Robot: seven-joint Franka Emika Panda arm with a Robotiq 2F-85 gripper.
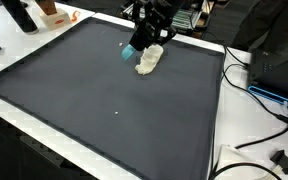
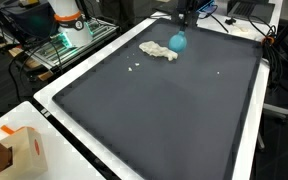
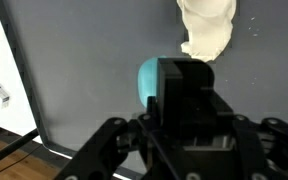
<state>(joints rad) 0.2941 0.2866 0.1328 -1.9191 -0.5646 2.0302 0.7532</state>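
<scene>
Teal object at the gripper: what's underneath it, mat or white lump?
In the wrist view the teal object has dark mat around its visible edge, with the white lump beside it. The gripper covers much of it, so what lies directly underneath is hidden.

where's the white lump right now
In an exterior view the white lump lies on the dark mat near its far edge, right beside the teal object.
</scene>
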